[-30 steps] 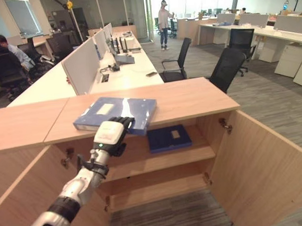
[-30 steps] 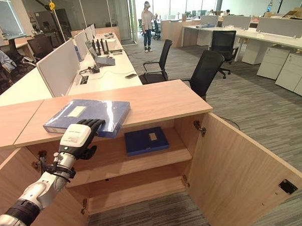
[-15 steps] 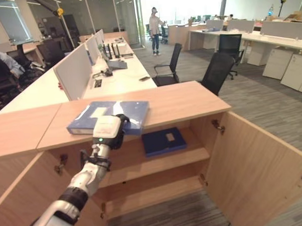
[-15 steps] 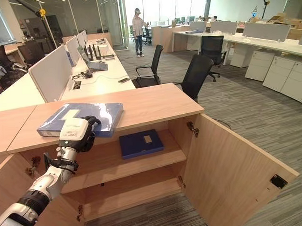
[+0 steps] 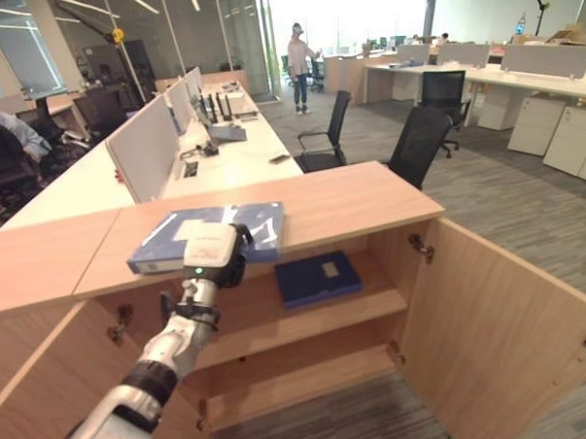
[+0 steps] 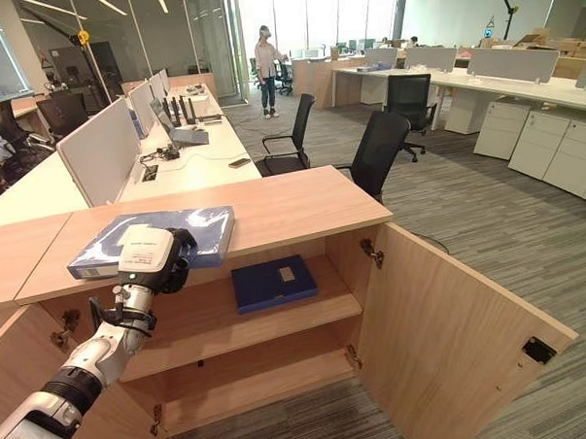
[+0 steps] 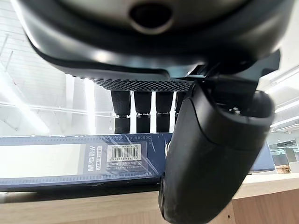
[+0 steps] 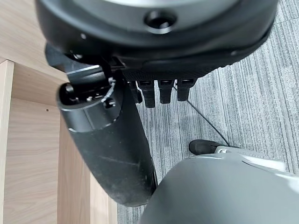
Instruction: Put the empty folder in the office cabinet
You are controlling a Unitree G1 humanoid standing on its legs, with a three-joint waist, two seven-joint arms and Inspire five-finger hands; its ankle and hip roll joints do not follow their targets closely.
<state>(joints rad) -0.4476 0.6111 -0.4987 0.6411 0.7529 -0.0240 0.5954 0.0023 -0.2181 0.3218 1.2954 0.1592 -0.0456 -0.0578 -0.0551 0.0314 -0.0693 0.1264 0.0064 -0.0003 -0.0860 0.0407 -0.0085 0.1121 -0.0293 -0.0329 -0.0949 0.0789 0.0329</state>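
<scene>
Folder [image 5: 211,235], blue and flat, lies on the cabinet's [image 5: 350,199] wooden surface, toward its 9 o'clock end, with its near long edge along the front lip. Left hand [image 5: 213,254] comes up from 7 o'clock and meets that near edge at about the folder's middle. Its fingers [image 7: 140,111] are laid over the folder's top in a row, reaching toward 12 o'clock, while the thumb [image 7: 210,154] stands in front of the spine and the surface's lip; together they close round the folder's near edge. In the left wrist view the spine with its white label [image 7: 60,161] runs across just past the fingers, resting on the wood.

Below, the cabinet stands open: its door [image 6: 454,344] swings out toward 4 o'clock, and on the upper shelf [image 5: 307,311] lies a second, darker blue folder [image 5: 318,277], flat, at about 4 o'clock from the first one and well apart from the hand. The lower shelf [image 6: 251,377] sits beneath it.

Right hand [image 8: 117,140] shows in its own wrist view, over grey carpet [image 8: 243,93] beside a wood panel; its fingers hang relaxed and hold nothing.
</scene>
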